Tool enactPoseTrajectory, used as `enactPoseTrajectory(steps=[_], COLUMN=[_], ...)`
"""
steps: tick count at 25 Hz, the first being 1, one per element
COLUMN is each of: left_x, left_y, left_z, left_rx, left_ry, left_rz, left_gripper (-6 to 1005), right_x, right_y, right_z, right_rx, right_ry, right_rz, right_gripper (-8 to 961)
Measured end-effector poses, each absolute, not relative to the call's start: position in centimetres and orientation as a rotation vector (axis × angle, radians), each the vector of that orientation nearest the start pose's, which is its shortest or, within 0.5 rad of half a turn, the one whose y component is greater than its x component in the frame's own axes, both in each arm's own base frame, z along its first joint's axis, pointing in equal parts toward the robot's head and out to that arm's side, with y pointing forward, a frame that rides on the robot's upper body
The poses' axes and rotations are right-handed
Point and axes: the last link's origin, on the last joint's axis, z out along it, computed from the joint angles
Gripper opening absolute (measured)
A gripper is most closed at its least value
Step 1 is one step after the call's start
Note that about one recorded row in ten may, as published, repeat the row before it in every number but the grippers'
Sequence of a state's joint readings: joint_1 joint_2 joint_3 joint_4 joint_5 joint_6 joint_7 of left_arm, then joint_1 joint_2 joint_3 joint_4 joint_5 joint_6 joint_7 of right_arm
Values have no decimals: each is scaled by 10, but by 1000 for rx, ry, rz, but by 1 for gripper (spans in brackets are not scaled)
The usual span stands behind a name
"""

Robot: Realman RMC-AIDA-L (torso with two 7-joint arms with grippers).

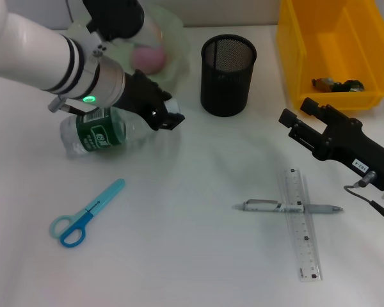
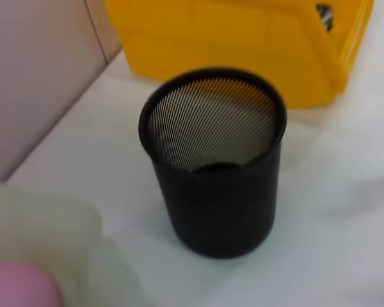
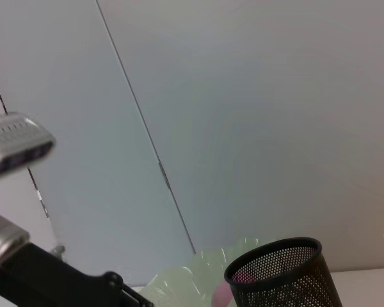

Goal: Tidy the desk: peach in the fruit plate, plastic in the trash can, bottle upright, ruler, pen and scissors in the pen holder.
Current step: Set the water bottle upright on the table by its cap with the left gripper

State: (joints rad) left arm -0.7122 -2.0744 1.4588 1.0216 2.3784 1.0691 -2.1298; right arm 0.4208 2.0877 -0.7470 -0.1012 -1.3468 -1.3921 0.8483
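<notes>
Nearest the head camera, at the lower left of the frame, lie the blue scissors [image 1: 84, 216], flat on the white desk [image 1: 192, 256] with handles toward the lower left. Above them, at left centre, the plastic bottle [image 1: 96, 132] with its green label lies on its side, and the left gripper [image 1: 161, 115] sits right at its cap end; whether the fingers are released or clenched on the bottle cannot be told from here. Behind it, at upper left, the pale green fruit plate [image 1: 173, 38] already holds the pink peach [image 1: 148, 56]. At upper centre stands the black mesh pen holder [image 1: 227, 73], empty as far as the left wrist view shows. At lower right the pen [image 1: 288, 206] lies crosswise under the clear ruler [image 1: 303, 224], the two touching. At upper right sits the yellow trash can [image 1: 326, 51], and below it the right gripper [image 1: 301, 118] hovers near the desk, its fingers partly open.

The bottle looks light, thin-walled and smooth, likely to roll or dent; a hold around the neck or upper body seems safest for tipping it upright.
</notes>
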Motion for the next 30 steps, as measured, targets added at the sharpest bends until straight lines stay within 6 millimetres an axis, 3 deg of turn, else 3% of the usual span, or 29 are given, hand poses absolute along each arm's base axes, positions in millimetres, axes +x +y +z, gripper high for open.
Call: enactPoseTrajectory(steps=[20,30], left_x=[-140,-145], left_y=[388,391], left_z=[-16,2], left_rx=[-2643,-2595], left_ry=[-366,-472], left_rz=[-46,-205], left_gripper=[472,471], right_x=[306,307], right_y=[290,289], right_z=[-47,-49], right_rx=[-2131,-2129], right_ry=[801,816], right_rz=[1035,1025], right_gripper=[652,653])
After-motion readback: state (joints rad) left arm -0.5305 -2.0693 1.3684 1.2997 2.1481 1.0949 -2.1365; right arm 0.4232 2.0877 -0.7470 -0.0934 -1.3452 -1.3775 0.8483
